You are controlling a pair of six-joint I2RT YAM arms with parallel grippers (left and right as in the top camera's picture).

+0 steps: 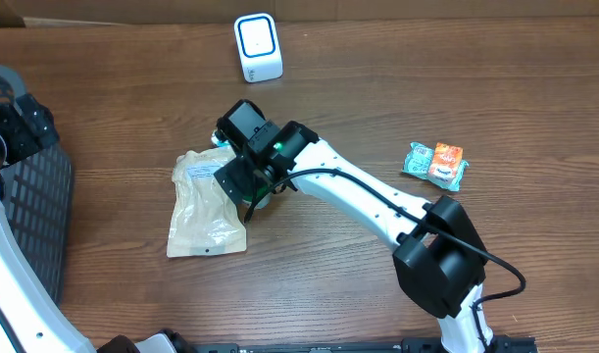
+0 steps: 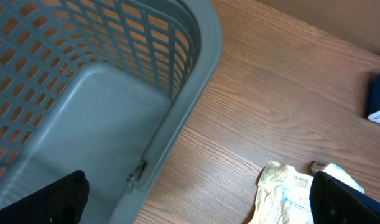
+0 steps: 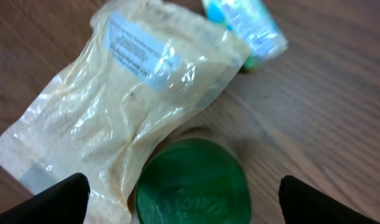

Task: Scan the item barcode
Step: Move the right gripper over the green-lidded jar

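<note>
- My right gripper (image 3: pixel 191 193) hangs with its jaws spread wide, gripping nothing. Its fingers (image 3: pixel 56 199) show at the two lower corners of the wrist view.
- Below the gap between them, a round green tub (image 3: pixel 193 183) sits on the table (image 1: pixel 377 88).
- A pale pouch (image 3: pixel 127 106) lies flat just beside the tub with its white label facing up. Its edge touches the tub.
- A teal packet (image 3: pixel 245 28) lies at the pouch's far corner.
- The white scanner (image 1: pixel 258 47) stands near the table's far edge, well apart from the tub and pouch.
- An orange-and-teal snack (image 1: pixel 434 164) lies off to my right.
- My left gripper (image 2: pixel 196 199) is spread wide too, holding nothing, over the rim of the grey basket (image 2: pixel 84 93).
</note>
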